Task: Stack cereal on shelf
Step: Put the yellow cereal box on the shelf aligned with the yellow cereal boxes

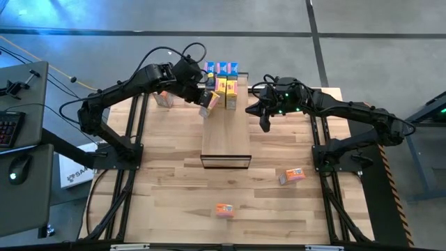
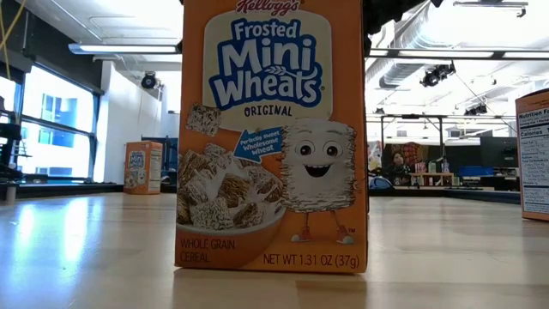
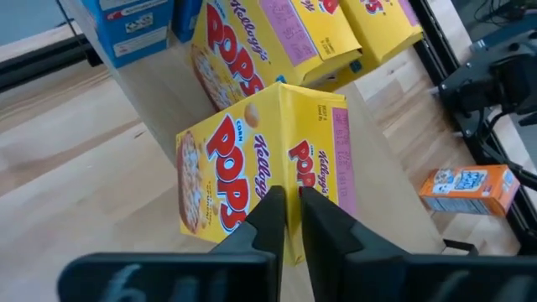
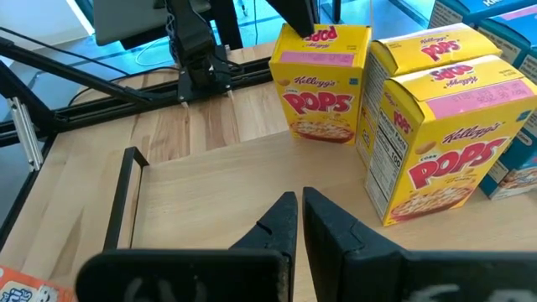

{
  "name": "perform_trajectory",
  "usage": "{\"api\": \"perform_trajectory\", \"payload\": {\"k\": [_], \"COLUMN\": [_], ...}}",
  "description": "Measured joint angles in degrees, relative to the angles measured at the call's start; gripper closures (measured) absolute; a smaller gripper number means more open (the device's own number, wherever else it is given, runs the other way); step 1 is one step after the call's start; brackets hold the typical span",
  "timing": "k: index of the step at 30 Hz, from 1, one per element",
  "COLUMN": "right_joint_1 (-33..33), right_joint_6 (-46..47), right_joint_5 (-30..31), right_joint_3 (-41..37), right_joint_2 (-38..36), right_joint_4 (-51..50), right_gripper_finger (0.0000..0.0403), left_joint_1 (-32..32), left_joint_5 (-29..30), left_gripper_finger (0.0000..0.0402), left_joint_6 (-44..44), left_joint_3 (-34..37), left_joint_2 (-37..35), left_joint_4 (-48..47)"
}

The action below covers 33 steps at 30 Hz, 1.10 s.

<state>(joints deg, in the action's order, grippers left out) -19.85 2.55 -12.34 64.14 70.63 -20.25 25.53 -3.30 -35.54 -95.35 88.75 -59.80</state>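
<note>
The table is pale slatted wood on a grey concrete floor; a desk with a keyboard and mouse sits off its left edge. At table height, a bright workroom with windows and ceiling pipes shows behind, and a person sits far back.

The left gripper is closed and empty, its tips against the corner of a yellow Pops box standing on the shelf, at its far left edge. An orange box stands on the table left of the shelf. At the shelf's far end stand blue boxes with more yellow boxes just before them.

The right gripper hangs closed and empty beside the shelf's right edge.

Only the low view reads the near box: orange, Frosted Mini Wheats, upright. Overhead, it lies near the front edge, another orange box to its right.
</note>
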Motion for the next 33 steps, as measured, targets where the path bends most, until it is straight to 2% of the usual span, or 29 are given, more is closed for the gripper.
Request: {"api": "perform_trajectory", "payload": {"k": [5, 10, 18, 24, 29, 33], "right_joint_1": [0.11, 3.20, 7.75, 8.02, 7.86, 7.86], "right_joint_6": [1.27, 4.82, 9.62, 10.94, 10.87, 9.26], "right_joint_5": [-0.28, -0.57, 6.11, 7.85, 7.87, 7.91], "right_joint_3": [-0.02, 0.11, 0.11, 0.07, 0.07, 0.05], "right_joint_2": [0.05, 2.81, 10.80, 12.92, 12.71, 11.36], "right_joint_4": [3.39, 10.44, 17.14, 21.46, 20.46, 16.72], "right_gripper_finger": [0.0389, 0.0389, 0.0389, 0.0389, 0.0389, 0.0389], "left_joint_1": [0.87, 1.96, 1.99, 1.78, 0.83, -0.58], "left_joint_5": [-1.65, -4.60, -5.58, -8.05, -8.24, -6.77], "left_gripper_finger": [0.0387, 0.0388, 0.0388, 0.0397, 0.0400, 0.0401], "left_joint_6": [-0.36, -1.45, -1.74, -3.66, -3.74, 0.33], "left_joint_3": [0.06, 0.07, 0.07, 0.07, 0.07, 0.09], "left_joint_2": [-0.41, -1.77, -2.01, -2.01, -2.02, -4.11], "left_joint_4": [-0.23, 0.04, 0.66, 6.47, 6.97, 0.87]}}
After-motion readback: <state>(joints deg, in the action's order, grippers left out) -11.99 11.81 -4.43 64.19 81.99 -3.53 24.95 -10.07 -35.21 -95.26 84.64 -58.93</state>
